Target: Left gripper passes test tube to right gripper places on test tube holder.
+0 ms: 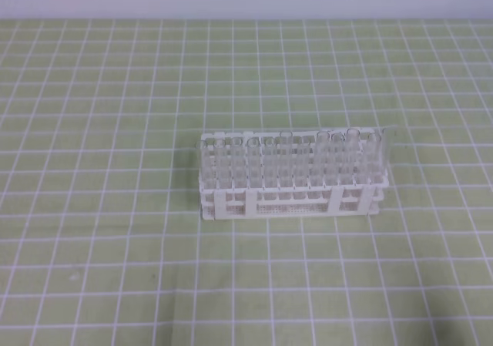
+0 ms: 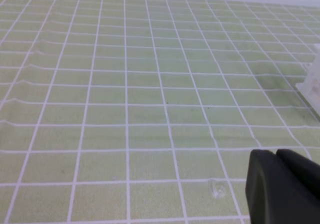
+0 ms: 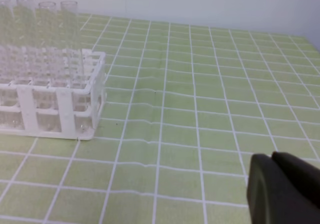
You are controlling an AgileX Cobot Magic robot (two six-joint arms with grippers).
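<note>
test tube holder (image 1: pixel 291 199) stands near the middle of the tabletop (image 1: pixel 115 207), a little right of centre in the high view, long side across the frame. white lattice, square holes, resting flat on the green mat with white grid lines. rows of clear tubes (image 1: pixel 269 161) stand upright in it. at the holder's far right end one tube (image 1: pixel 383 147) sits taller than the rest and tilted, leaning rightward; whether it is seated in a hole cannot be told. no loose tube can be made out lying on the mat.

neither arm shows in the high view.

left wrist view: left tool (image 2: pixel 285 184) at lower right, black, jaws pressed together, nothing between them. it hangs over bare mat; a white corner of the holder (image 2: pixel 312 84) shows at the right edge, well apart.

right wrist view: right tool (image 3: pixel 285 189) at lower right, black, jaws together, holding nothing. the holder (image 3: pixel 55 99) stands at upper left, well apart, four tube mouths rising above its end.
</note>
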